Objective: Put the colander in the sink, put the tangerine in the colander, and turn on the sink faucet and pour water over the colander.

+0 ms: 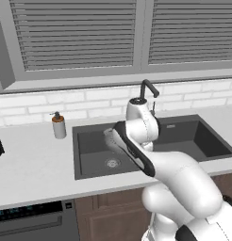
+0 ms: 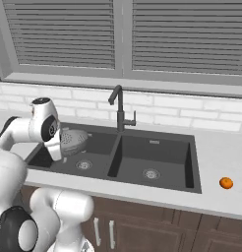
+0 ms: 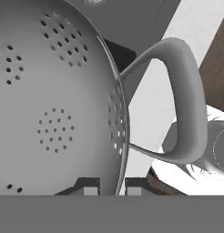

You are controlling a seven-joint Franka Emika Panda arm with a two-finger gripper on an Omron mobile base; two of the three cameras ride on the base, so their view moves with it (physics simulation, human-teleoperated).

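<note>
On the far left of the pale counter (image 1: pixel 33 160), a small soap pump bottle (image 1: pixel 59 125) is standing near the white tiled wall, just beside the left edge of the dark charcoal-grey double-basin sink (image 1: pixel 89 155).

The white arm is reaching over the sink's left basin, and its two-finger gripper (image 3: pixel 112 185) is pinching the rim of the round silver-grey perforated metal colander (image 3: pixel 50 104), one dark fingertip (image 3: pixel 89 186) sitting inside the bowl and the other outside it, with only the thin wall between them. In the right base view the colander (image 2: pixel 74 140) is hanging tilted above the left basin, just beside the wrist, over the round metal drain (image 2: pixel 84 165). In the hand view one loop side handle (image 3: pixel 184 100) is jutting out to the right of the rim.

Behind the divider between the basins, the tall slim dark grey faucet (image 2: pixel 119 108) is standing upright with its angled spout leaning toward the left basin.

Further right, on the counter well apart from the sink, the small round bright orange tangerine (image 2: pixel 226 183) is lying by itself.
</note>
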